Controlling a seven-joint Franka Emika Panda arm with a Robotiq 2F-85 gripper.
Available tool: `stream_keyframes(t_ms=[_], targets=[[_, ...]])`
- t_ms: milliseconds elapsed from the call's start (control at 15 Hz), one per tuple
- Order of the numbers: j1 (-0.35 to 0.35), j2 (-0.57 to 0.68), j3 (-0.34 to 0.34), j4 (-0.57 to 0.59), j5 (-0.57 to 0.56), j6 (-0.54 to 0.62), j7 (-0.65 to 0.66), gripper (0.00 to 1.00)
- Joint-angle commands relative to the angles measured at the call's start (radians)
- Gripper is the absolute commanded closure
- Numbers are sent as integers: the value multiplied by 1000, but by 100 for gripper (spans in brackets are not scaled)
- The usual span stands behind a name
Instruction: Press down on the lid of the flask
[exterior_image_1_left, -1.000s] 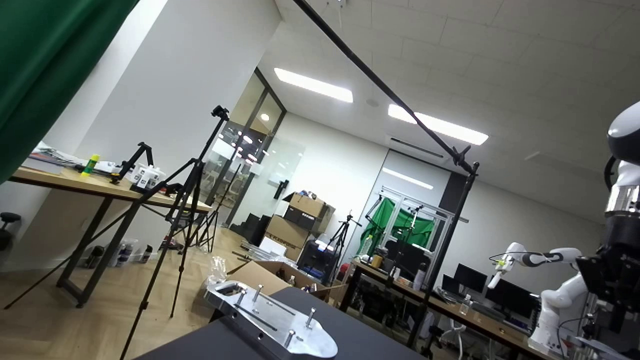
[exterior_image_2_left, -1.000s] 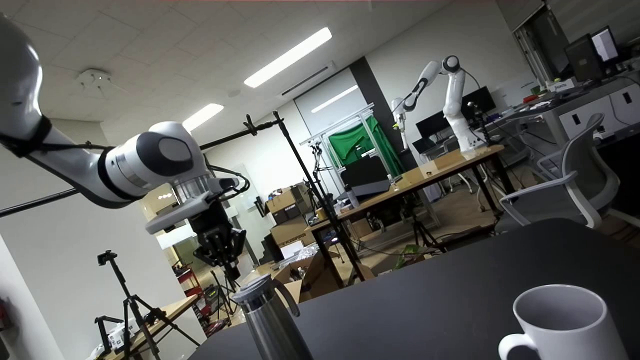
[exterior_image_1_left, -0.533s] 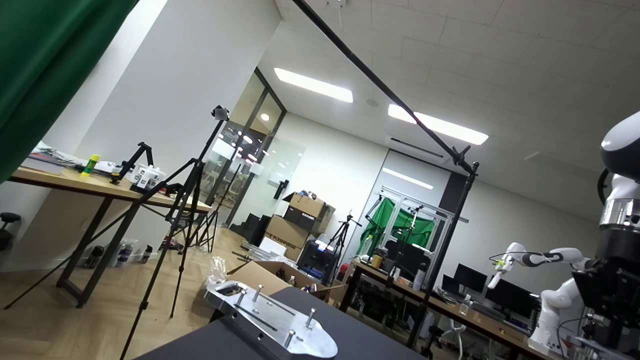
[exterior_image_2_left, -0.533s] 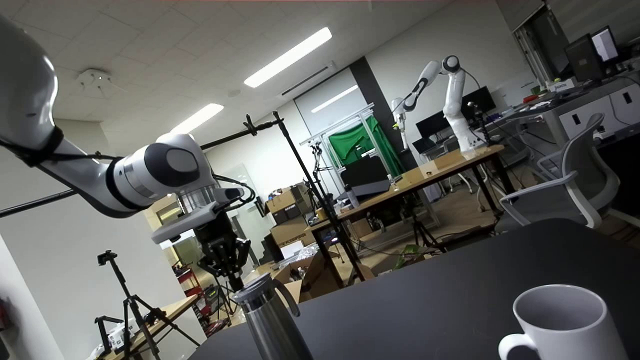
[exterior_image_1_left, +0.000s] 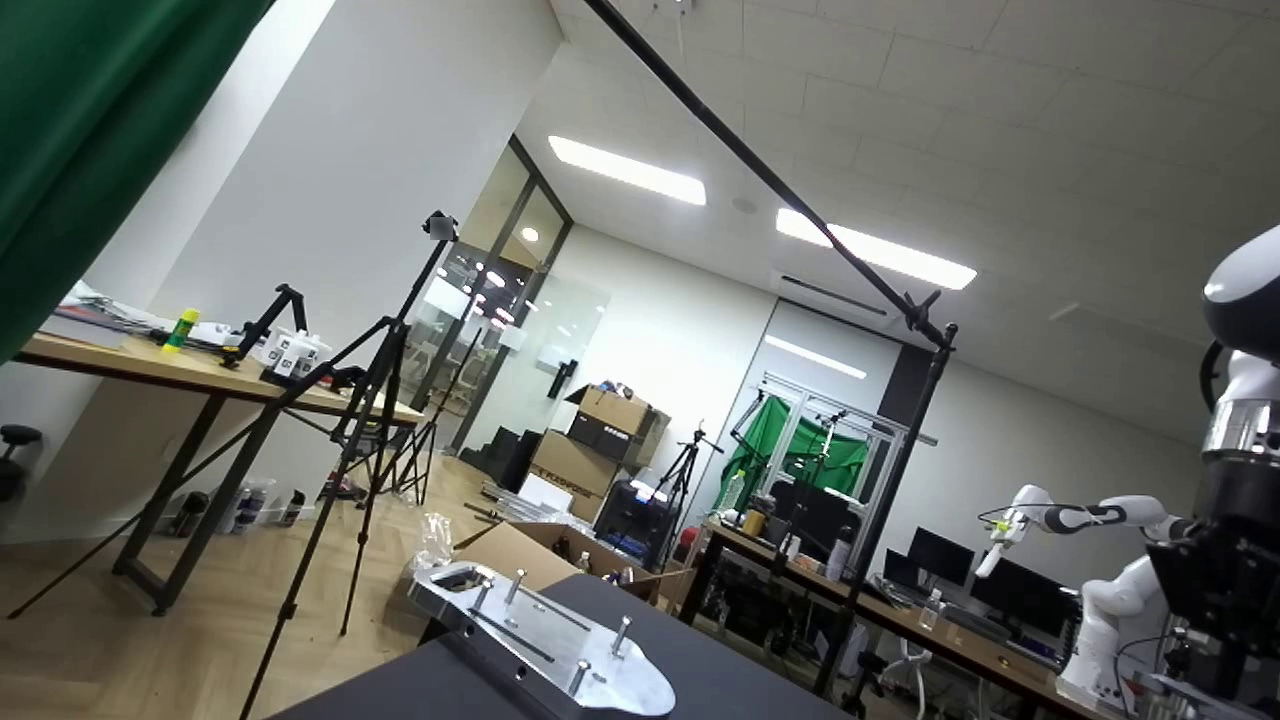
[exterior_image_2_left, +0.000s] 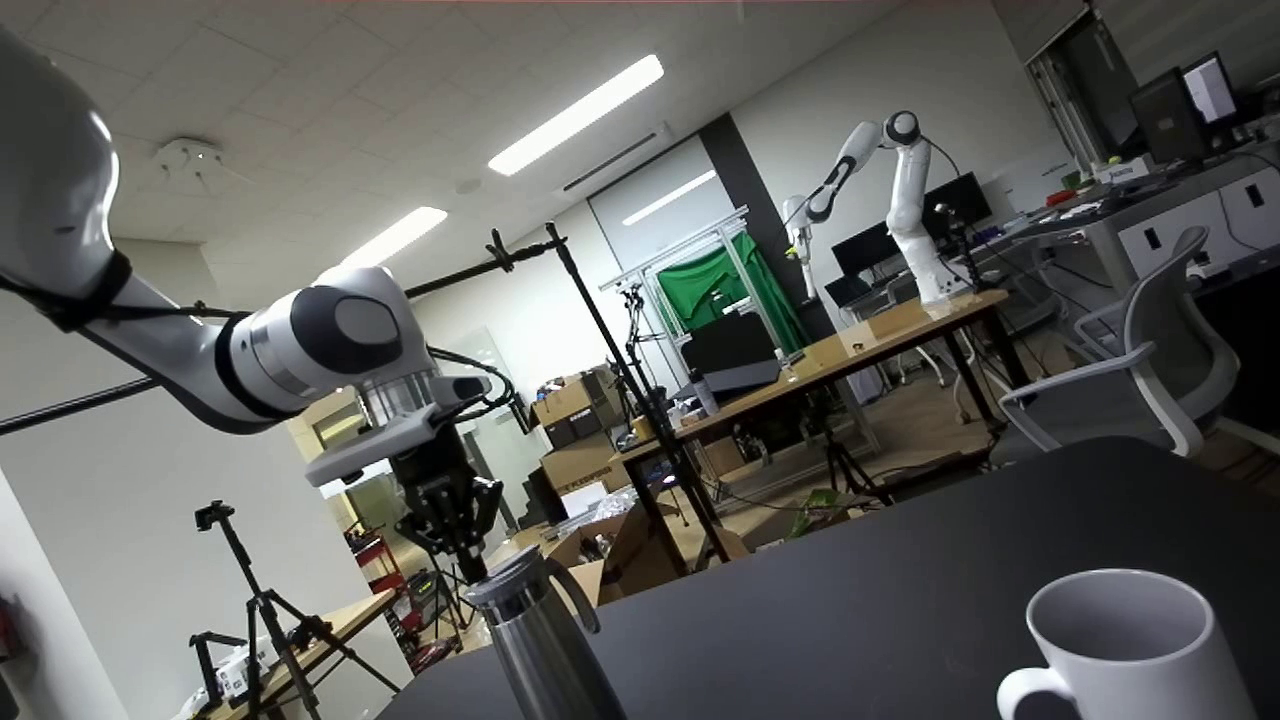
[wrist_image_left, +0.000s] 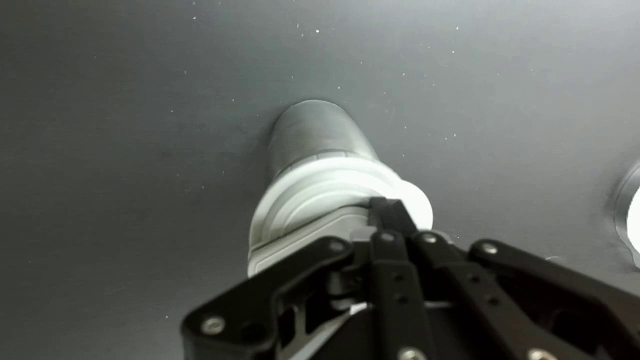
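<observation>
The flask (exterior_image_2_left: 560, 655) is a steel jug with a dark handle and a grey lid (exterior_image_2_left: 520, 572). It stands upright on the dark table. My gripper (exterior_image_2_left: 473, 570) points down at the lid, its fingertips at the lid's edge on the side away from the handle. In the wrist view the shut fingertips (wrist_image_left: 392, 214) overlap the pale lid (wrist_image_left: 300, 205), and the flask body (wrist_image_left: 317, 131) shows beyond it. The tips appear to touch the lid; exact contact is hard to tell. Nothing shows between the fingers. In an exterior view the gripper (exterior_image_1_left: 1235, 665) is partly cut off, and the flask is out of view.
A white mug (exterior_image_2_left: 1140, 650) stands on the dark table (exterior_image_2_left: 860, 600), to the right of the flask; its edge shows in the wrist view (wrist_image_left: 632, 220). A metal plate with upright bolts (exterior_image_1_left: 560, 640) sits at the table's edge. A black stand pole (exterior_image_2_left: 640, 390) rises behind.
My gripper has come down and slightly right onto the lid from above it. Over the last half second it has hardly moved. The flask and mug stay in place.
</observation>
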Motion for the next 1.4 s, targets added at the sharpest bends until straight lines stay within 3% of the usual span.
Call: stream_keyframes(t_ms=[0,400,600,667,800,1200,1267,1333], targets=[[-11,37,-2,2,26,-4,-17,100],[-10,19,-6,24,30,-25,-2,100],[1,-35,-19,33,-36,-71,55,100],[1,-51,-21,34,-53,-91,61,74],[0,-86,-30,36,-103,-155,92,67],[-22,-212,-52,60,-187,-440,174,27],[-19,-175,-44,45,-165,-361,128,19],[-22,-192,-45,46,-164,-379,124,38]])
